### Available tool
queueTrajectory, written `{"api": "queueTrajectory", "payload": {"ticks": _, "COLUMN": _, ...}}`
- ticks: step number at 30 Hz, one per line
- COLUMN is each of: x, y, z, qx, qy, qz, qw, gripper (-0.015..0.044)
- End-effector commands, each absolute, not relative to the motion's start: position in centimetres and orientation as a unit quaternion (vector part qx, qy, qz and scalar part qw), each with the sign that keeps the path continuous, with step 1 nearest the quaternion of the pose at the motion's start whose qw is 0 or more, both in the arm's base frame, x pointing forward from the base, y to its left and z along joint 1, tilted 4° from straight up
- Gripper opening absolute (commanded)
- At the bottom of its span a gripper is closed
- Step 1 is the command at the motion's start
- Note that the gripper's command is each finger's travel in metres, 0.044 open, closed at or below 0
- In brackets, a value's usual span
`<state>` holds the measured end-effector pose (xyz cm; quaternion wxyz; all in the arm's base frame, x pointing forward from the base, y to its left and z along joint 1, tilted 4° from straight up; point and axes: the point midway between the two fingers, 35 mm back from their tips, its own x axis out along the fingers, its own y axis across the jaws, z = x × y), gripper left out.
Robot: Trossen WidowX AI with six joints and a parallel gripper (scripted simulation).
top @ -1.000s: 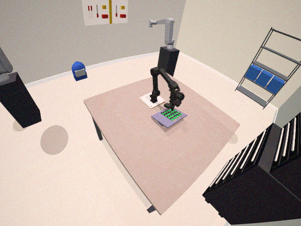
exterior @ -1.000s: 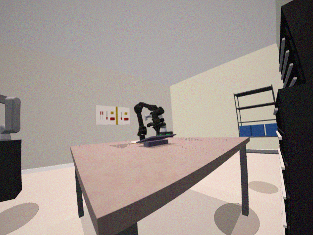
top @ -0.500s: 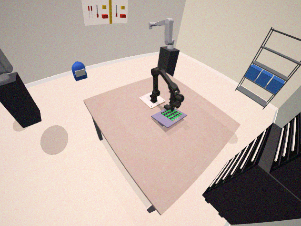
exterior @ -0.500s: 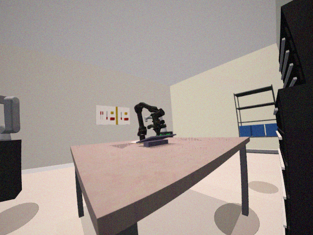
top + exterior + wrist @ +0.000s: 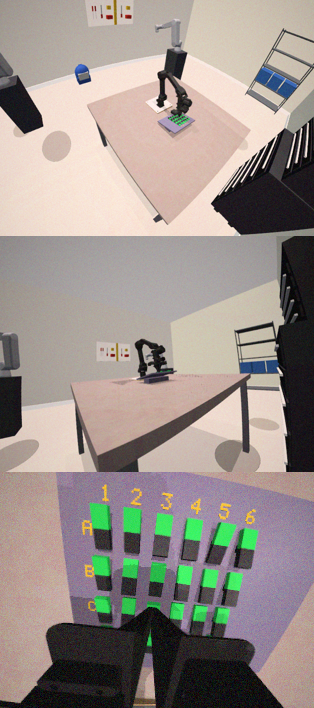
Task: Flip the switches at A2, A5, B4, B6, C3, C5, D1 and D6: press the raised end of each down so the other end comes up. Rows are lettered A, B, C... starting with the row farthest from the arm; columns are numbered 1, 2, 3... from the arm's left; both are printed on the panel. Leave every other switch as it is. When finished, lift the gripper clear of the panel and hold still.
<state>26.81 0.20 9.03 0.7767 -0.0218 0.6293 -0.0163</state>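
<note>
The purple panel (image 5: pixel 166 123) (image 5: pixel 149 375) (image 5: pixel 282 562) is tilted on its base and carries half-green, half-black rocker switches. In the wrist view, A2 (image 5: pixel 132 522), A5 (image 5: pixel 221 542), B4 (image 5: pixel 183 579), B6 (image 5: pixel 232 584) and C5 (image 5: pixel 199 614) are in sight; A5 looks slanted beside its neighbours. C3 (image 5: pixel 154 605) is mostly behind the fingertips. D1 and D6 are hidden behind the gripper. Which ends are raised is hard to tell. My gripper (image 5: pixel 152 611) (image 5: pixel 179 115) is shut and empty, its tips over the panel around column 3; touching or not cannot be told.
The panel stands on the brown table (image 5: pixel 141 152) (image 5: pixel 152 408), in front of the arm's white base plate (image 5: pixel 151 103). A black cabinet (image 5: pixel 253 203) stands to the right of the table, and a grey arm on a black pedestal (image 5: pixel 175 62) stands behind the table.
</note>
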Motion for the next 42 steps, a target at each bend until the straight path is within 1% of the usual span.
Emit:
{"api": "queueTrajectory", "payload": {"ticks": 1, "x": 26.77, "y": 0.12, "z": 8.94, "qx": -0.024, "qy": 0.630, "qz": -0.018, "qw": 0.776, "gripper": 0.0000}}
{"api": "queueTrajectory", "payload": {"ticks": 42, "x": 26.86, "y": 0.10, "z": 8.56, "qx": -0.024, "qy": 0.630, "qz": -0.018, "qw": 0.776, "gripper": 0.0000}}
